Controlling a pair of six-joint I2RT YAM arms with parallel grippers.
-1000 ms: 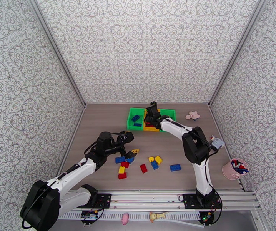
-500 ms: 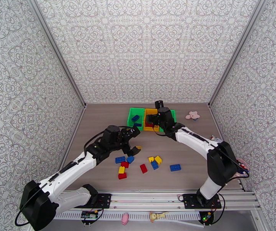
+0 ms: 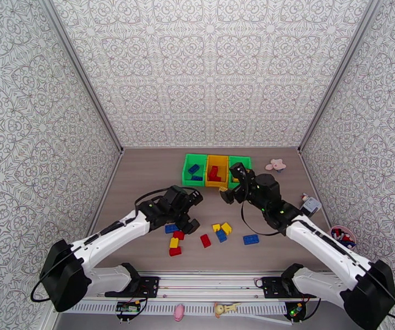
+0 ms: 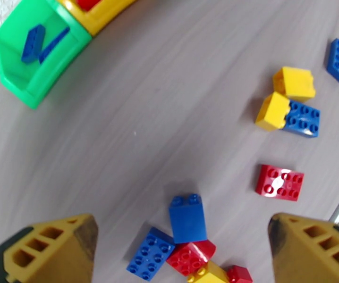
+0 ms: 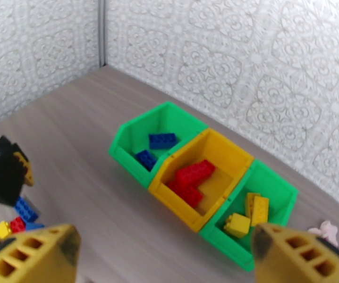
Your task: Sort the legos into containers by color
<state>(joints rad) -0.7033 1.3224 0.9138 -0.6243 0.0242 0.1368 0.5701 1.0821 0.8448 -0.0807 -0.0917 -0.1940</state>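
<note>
Loose legos lie on the near table: a blue brick [image 4: 187,218] lies on its side by a flat blue one [image 4: 149,253] and a red one [image 4: 190,255]. My left gripper [image 4: 182,232] hangs open right above them [image 3: 193,211]. Further right lie a flat red brick [image 4: 279,182], two yellow ones [image 3: 226,228] and a blue plate [image 3: 251,239]. The containers stand at the back: the left green bin [image 5: 127,154] holds blue bricks, the yellow bin [image 5: 174,199] red ones, the right green bin [image 5: 219,239] yellow ones. My right gripper [image 3: 229,183] is open and empty just in front of them.
A pink flower toy [image 3: 276,164] lies right of the bins. A pink cup [image 3: 341,237] of small pieces stands at the right wall, partly behind my right arm. Patterned walls close the table on three sides.
My right gripper opened wide and drew back from above the yellow bin toward the near side. My left arm reached further right, over the loose bricks.
</note>
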